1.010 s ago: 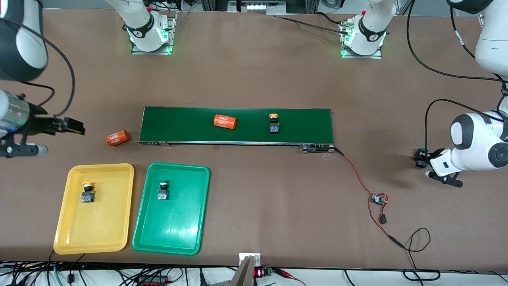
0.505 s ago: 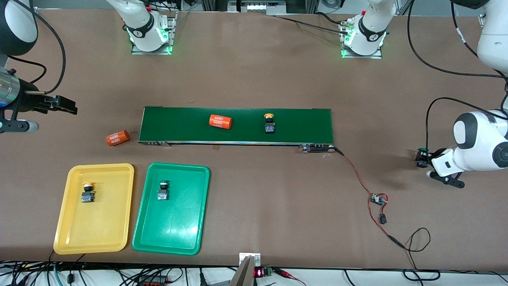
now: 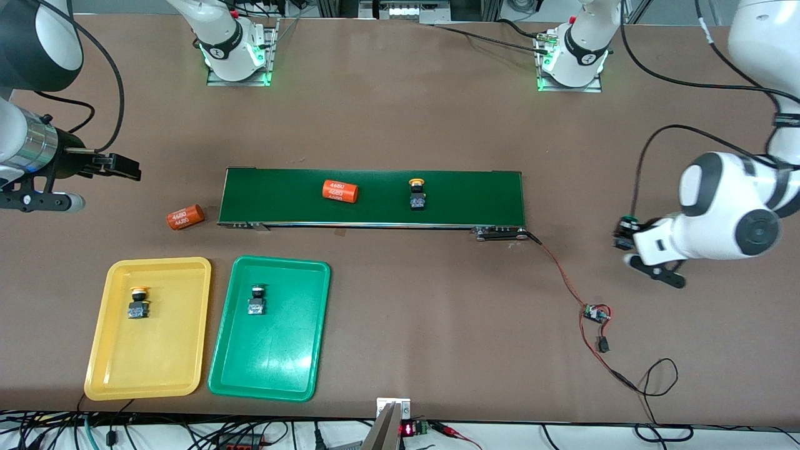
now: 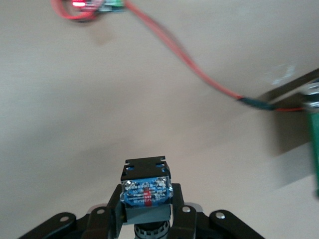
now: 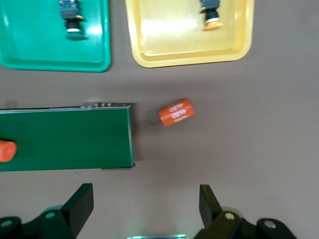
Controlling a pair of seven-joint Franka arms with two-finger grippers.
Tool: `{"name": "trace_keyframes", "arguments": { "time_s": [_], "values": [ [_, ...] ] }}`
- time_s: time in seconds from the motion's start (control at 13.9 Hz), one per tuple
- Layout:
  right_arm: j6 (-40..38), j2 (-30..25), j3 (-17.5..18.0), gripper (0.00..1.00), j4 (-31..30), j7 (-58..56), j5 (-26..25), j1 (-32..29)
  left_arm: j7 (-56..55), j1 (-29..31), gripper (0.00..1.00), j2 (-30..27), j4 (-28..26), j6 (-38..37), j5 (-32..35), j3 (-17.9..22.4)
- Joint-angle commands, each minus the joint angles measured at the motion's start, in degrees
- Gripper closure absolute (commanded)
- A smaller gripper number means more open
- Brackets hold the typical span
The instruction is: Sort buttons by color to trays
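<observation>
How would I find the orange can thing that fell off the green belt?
Start at the long dark-green belt in the middle of the table. Go to its end toward the right arm; the orange can lies on the brown table beside that end. The other orange can rides on the belt.

Brown table (image 3: 400, 112). Directly on it: long dark-green conveyor belt (image 3: 475, 197); orange cylinder (image 3: 185, 217) just off the belt's end toward the right arm; yellow tray (image 3: 112, 369) and green tray (image 3: 275, 369) side by side, nearer the camera; small circuit board (image 3: 595, 313), apparently wired to the belt by a red lead.
</observation>
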Motion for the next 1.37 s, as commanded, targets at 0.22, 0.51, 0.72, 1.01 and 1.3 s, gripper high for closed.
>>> {"name": "trace_keyframes", "arguments": {
  "time_s": [0.22, 0.51, 0.72, 1.01, 1.3],
  "values": [
    [0.33, 0.61, 0.25, 0.00, 0.06, 0.95, 1.98, 0.09, -15.48, -9.70, 1.00, -5.35, -5.48, 0.10, -8.88, 0.57],
    [2.00, 0.70, 4.02, 0.00, -0.38, 5.85, 5.66, -0.08, -29.39, -17.36, 1.00, -6.05, -8.99, 4.57, -10.20, 0.57],
    [3.31, 1.57, 8.76, 0.00, -0.56, 12.09, 6.20, 0.10, -31.42, -20.00, 1.00, -7.72, -12.60, 7.31, -15.37, 0.57],
    [8.49, 1.93, 14.04, 0.00, -4.77, 16.85, 6.20, 0.18, -37.13, -24.13, 1.00, -9.48, -15.50, 13.27, -15.48, 0.48],
    [13.41, 1.66, 17.56, 0.00, -9.78, 20.44, 6.11, 0.36, -37.23, -25.72, 1.00, -9.49, -17.79, 19.16, -15.30, 0.39]
  ]
}}
